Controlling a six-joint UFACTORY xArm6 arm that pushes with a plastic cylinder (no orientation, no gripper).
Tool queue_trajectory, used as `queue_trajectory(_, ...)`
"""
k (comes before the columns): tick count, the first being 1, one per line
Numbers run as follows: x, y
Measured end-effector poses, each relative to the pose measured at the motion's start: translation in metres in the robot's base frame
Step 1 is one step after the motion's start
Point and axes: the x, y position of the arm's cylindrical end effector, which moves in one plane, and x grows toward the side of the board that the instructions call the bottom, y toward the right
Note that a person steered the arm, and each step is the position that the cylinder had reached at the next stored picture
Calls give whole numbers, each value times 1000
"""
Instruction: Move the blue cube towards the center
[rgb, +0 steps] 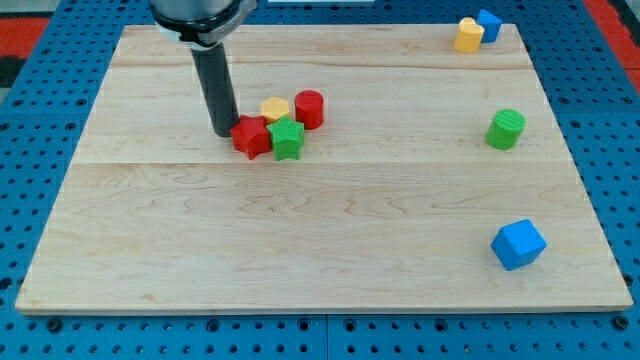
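The blue cube (518, 244) lies near the board's bottom right corner. My tip (224, 133) stands at the upper left of the board, touching the left side of a red star block (250, 136). It is far to the left of the blue cube. A green star block (286, 138) sits against the red star's right side. A yellow hexagonal block (275, 108) and a red cylinder (309, 108) sit just above them.
A green cylinder (505, 129) stands at the right side. A yellow block (468, 35) and a small blue block (488, 24) sit together at the top right corner. The wooden board (320, 250) rests on a blue pegboard.
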Motion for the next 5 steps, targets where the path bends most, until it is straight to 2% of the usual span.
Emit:
queue_trajectory(1, 0, -8)
queue_trajectory(2, 6, -67)
queue_trajectory(3, 62, -73)
queue_trajectory(5, 201, 63)
